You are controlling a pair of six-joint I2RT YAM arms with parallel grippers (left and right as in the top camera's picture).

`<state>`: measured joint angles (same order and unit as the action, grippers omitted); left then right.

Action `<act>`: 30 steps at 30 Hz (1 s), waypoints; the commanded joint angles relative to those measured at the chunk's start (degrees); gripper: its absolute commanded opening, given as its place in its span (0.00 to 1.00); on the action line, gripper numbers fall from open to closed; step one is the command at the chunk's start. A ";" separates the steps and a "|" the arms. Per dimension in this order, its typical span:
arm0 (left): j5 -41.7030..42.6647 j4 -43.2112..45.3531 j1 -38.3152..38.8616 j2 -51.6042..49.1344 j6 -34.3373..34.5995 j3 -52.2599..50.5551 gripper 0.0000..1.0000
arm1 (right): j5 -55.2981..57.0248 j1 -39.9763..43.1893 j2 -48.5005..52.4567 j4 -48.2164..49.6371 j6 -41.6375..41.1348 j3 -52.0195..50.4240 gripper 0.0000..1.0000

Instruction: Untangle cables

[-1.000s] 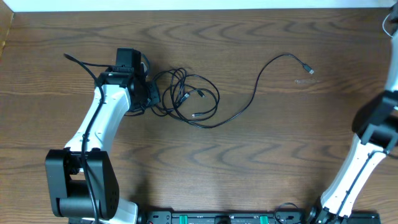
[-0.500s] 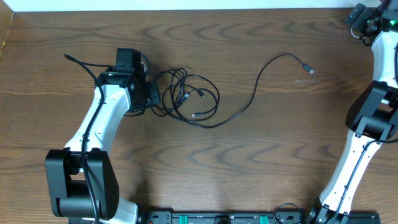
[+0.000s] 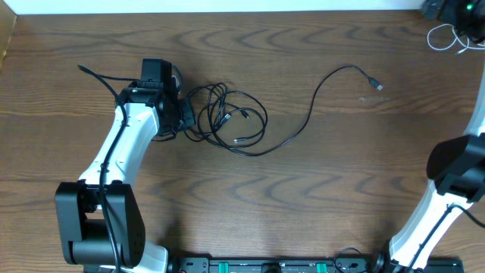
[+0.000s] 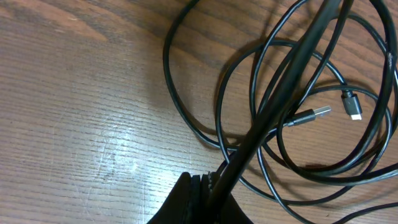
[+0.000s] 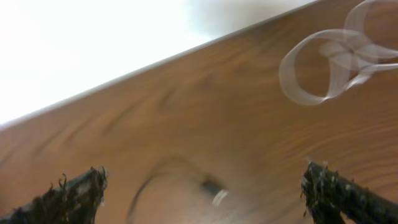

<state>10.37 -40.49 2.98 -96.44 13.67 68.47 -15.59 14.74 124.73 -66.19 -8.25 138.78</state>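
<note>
Two pincers, two kinds of cable. The left pincer (image 3: 184,117) sits at 10 o'clock on the brown wood-grain desk (image 3: 303,197). It is clamped narrow on a strand of the thin black cords (image 3: 227,117), which lie looped over each other just beside it. The left wrist view shows that strand running taut up from the closed fingers (image 4: 199,199), with two small plug ends (image 4: 317,113) lying inside the loops. How many black cords make up the tangle cannot be told. From overhead four plug ends can be counted, three in the loops and one on a long tail (image 3: 373,82) that swings away toward 2 o'clock, well apart from the bundle.

There is one thin white looped cord (image 3: 447,38), tucked into the 2 o'clock corner close to the far and right edges. The right pincer (image 3: 447,9) hangs over that corner with its jaws wide and nothing between them. Its wrist camera shows the white cord only as a blur (image 5: 298,68).

Open wood runs from 3 round to 8 o'clock.
</note>
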 commanded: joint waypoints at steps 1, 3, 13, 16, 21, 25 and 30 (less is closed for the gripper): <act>1.07 -0.17 -0.35 1.03 -3.10 0.61 0.07 | -9.57 -3.56 1.62 -4.15 5.22 -0.66 0.99; 3.85 -0.17 -0.35 2.03 -4.44 1.44 0.07 | -12.04 -5.86 1.62 -6.10 6.62 -1.36 0.99; 13.35 6.21 -1.95 11.15 6.12 2.78 0.07 | -13.92 -20.35 1.66 -6.86 12.17 -2.60 0.99; 14.97 10.12 -3.54 15.17 12.70 2.78 0.07 | -13.90 -24.39 1.66 -6.84 12.22 -3.04 0.99; 14.93 15.89 -4.74 21.07 18.62 2.78 0.07 | -15.26 -30.40 1.66 -6.82 17.51 -4.50 0.99; 15.02 15.87 -4.74 23.17 22.69 2.75 0.07 | -17.59 -34.49 1.66 -6.27 24.61 -6.64 0.99; 16.22 13.31 -4.74 22.82 22.88 2.75 0.07 | -20.59 -38.47 1.66 -6.29 33.38 -8.55 0.99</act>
<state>25.21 -26.50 -1.52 -73.36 34.57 69.58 -32.62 -21.98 126.39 -72.55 16.93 131.24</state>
